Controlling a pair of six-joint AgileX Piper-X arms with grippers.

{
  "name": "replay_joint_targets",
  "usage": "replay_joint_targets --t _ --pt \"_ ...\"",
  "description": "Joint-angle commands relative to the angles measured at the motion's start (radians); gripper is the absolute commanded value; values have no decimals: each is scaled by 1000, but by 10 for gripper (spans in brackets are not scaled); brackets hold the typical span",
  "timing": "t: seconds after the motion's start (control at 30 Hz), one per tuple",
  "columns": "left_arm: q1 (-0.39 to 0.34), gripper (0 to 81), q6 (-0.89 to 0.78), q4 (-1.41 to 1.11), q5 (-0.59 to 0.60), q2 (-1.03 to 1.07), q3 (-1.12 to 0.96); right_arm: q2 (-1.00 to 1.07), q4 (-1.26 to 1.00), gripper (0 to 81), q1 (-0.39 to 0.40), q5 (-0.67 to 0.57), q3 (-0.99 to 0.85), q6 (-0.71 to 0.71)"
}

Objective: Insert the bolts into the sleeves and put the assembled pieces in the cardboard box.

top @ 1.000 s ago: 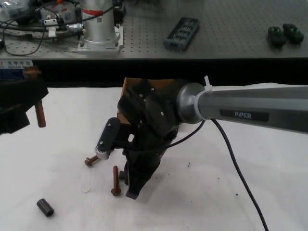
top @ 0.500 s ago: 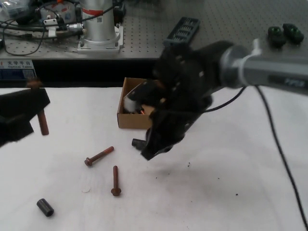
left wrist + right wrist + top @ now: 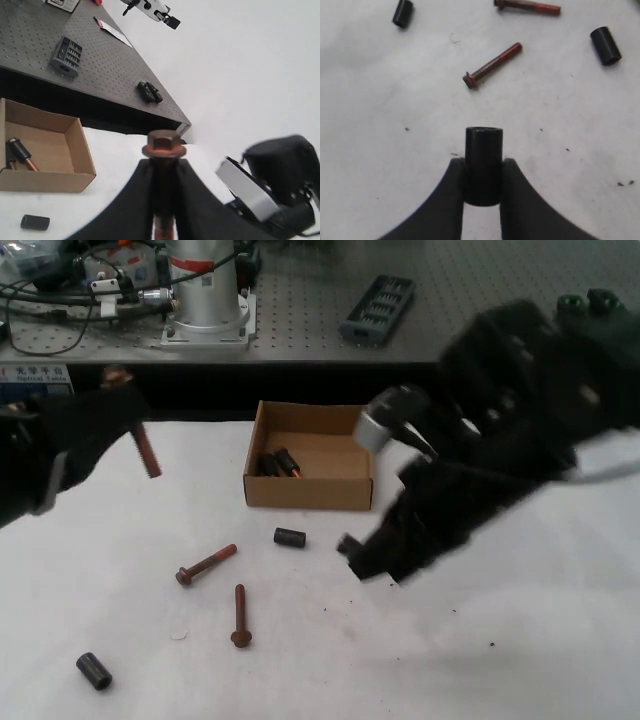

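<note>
left hand (image 3: 163,172): at the far left, raised above the white cloth, its two fingers clamped on the shaft of a bolt just under the head.
held bolt (image 3: 163,145): copper-coloured, its flanged hex head standing out past the fingertips. In the high view it hangs tilted, clear of the table.
front sleeve (image 3: 94,671): a short black tube lying alone on the cloth at the front left, well apart from the box.
loose bolts: two lie on the cloth between the front sleeve and the box, near each other but apart. One (image 3: 206,565) lies slanted, and the other (image 3: 240,615) lies nearer the front.
cardboard box (image 3: 308,492): open-topped, mid-table towards the back.
assembled pieces (image 3: 278,462): black sleeves with copper ends showing, lying together in the left part of the box.
box-side sleeve (image 3: 289,537): on the cloth just in front of the box, not touching it.
right hand (image 3: 484,172): right of the box and above the cloth, fingers closed on a black sleeve.
held sleeve (image 3: 484,150): gripped by its lower half, its open end clear of the fingertips.
table (image 3: 520,670): covered in white cloth with a few dark specks.
</note>
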Motion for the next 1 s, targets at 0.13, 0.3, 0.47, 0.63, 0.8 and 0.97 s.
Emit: replay_joint_targets --t 0.13,0.3,0.47,0.63,0.8,0.97 --pt "-77 6 -44 -68 1 75 -28 -257 -567 13 -8 -80 345 230" --pt "-182 6 -66 -80 -63 144 -72 -302 -856 13 -8 -80 492 377" --pt "-247 6 -69 -113 -68 215 -141 -300 -1021 13 -8 -100 595 479" --pt "-259 6 -113 -113 -68 275 -183 -300 -1187 13 -8 -114 662 581" --pt "-259 6 -135 -116 -68 303 -183 -300 -1300 26 -8 -114 692 667" --pt "-259 6 -139 -218 -68 333 -183 -298 -1302 31 -8 -114 695 691"
